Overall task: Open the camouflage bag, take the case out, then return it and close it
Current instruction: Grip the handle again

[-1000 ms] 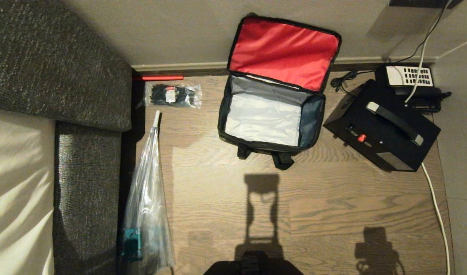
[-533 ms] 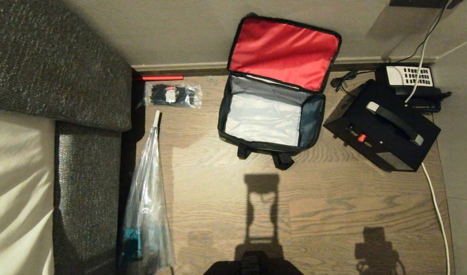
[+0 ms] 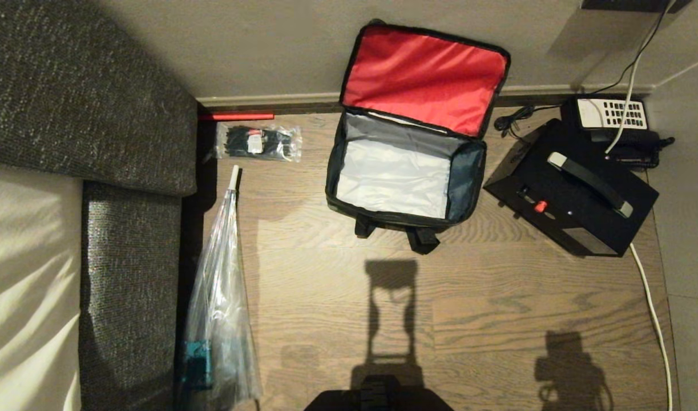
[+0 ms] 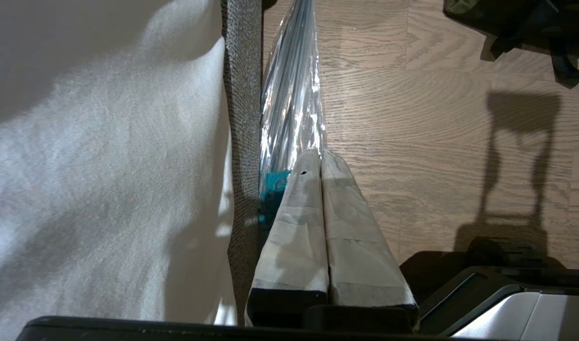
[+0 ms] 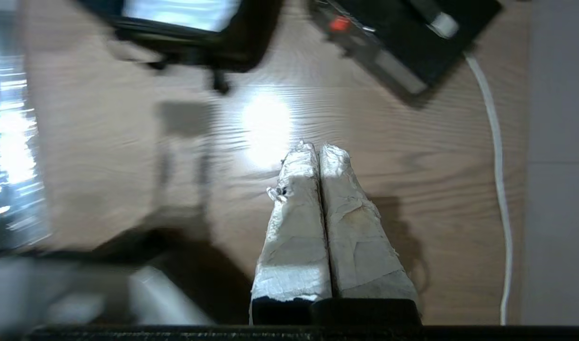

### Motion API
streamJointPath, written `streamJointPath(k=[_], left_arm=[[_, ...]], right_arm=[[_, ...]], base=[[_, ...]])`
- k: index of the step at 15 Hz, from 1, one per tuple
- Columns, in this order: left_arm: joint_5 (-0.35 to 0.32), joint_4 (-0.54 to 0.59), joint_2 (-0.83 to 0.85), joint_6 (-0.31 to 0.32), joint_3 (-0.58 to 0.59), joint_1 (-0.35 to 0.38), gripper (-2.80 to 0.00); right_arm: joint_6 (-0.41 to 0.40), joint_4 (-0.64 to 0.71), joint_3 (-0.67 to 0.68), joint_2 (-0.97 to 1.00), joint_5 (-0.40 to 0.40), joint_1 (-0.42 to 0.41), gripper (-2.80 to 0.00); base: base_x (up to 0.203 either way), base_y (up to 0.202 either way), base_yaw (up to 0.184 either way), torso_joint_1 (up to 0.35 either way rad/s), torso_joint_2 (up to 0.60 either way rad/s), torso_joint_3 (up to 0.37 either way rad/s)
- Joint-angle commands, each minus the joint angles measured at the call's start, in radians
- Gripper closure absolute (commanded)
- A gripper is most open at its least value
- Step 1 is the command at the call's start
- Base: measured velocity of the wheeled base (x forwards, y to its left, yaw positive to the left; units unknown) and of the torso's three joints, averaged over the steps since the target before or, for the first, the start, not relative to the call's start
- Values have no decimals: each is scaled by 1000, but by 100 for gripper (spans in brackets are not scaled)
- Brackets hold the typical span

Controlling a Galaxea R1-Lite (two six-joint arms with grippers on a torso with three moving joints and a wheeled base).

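Head view: the bag (image 3: 408,165) sits open on the wood floor by the far wall, its red-lined lid propped against the wall so the pale grey, soft-walled inside lies bare and ready. The case (image 3: 571,197), a rigid black box with a red knob, rests on the floor just right of the bag, evidently taken out. The left claw (image 4: 321,156) and right claw (image 5: 317,149), both tape-wrapped, are pressed shut, empty, the left above the clear plastic umbrella, the right above bare floor.
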Motion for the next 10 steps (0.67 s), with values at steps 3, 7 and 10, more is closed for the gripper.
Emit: streamJointPath(k=[3, 7, 10], left_arm=[[0, 0, 0, -5, 0, 0, 0], [0, 0, 0, 1, 0, 0, 0], [0, 0, 0, 1, 0, 0, 0]], right_arm=[[44, 503, -269, 41, 166, 2, 0], [173, 386, -487, 532, 159, 38, 0], [285, 197, -683, 1054, 97, 47, 0]], base=[[0, 0, 0, 0, 0, 0], [0, 0, 0, 0, 0, 0], [0, 0, 0, 0, 0, 0]])
